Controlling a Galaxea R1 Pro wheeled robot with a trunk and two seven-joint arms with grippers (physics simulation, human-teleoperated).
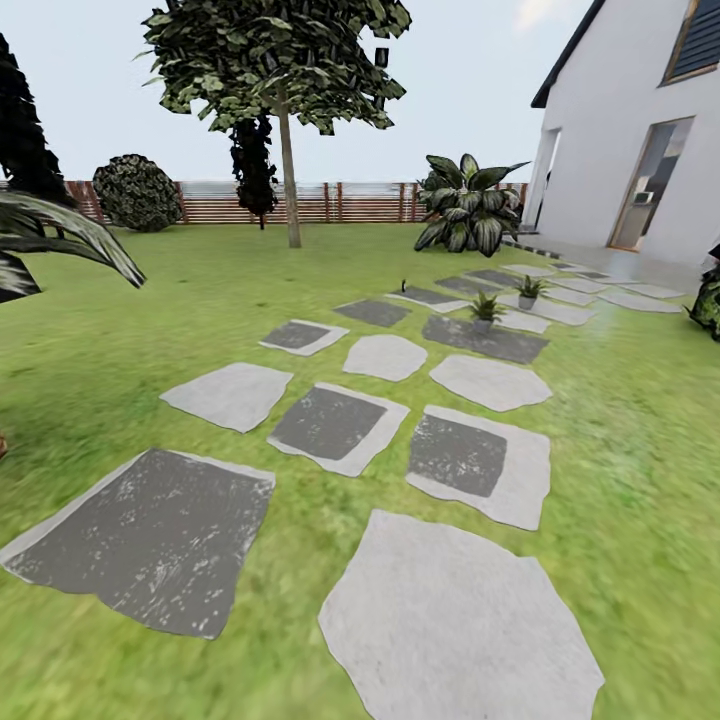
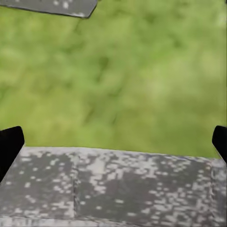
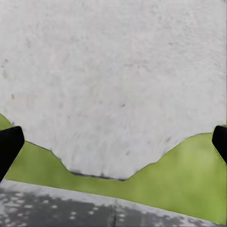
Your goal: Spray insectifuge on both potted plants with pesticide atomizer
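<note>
Two small potted plants (image 1: 487, 310) (image 1: 529, 291) sit far ahead of me on the stepping stones (image 1: 338, 425), right of centre in the head view, each a low green rosette in a round grey pot; the nearer one stands at the edge of a dark slab, the other on a pale stone just beyond it. Left of them, at the far edge of another stone, I can make out a tiny dark upright shape (image 1: 404, 285) that may be the pesticide atomizer, though it is too small to be sure. The garden lawn (image 1: 150, 330) spreads all around the path, with a tall tree (image 1: 288, 120) and a brown slatted fence (image 1: 340, 202) behind, a large striped-leaf plant (image 1: 468, 205) near the white house (image 1: 640, 130), and a round bush (image 1: 136, 192) at the far left. Looking down my left gripper (image 2: 113, 142), the dark fingertips (image 2: 9, 144) sit wide apart at the frame edges, nothing between them, over grass and a speckled dark stone (image 2: 113, 189). My right gripper (image 3: 113, 142) is likewise spread, its fingertips (image 3: 9, 142) at the edges, hanging above a pale grey stone (image 3: 113, 71) with a strip of grass and a dark slab next to it.
</note>
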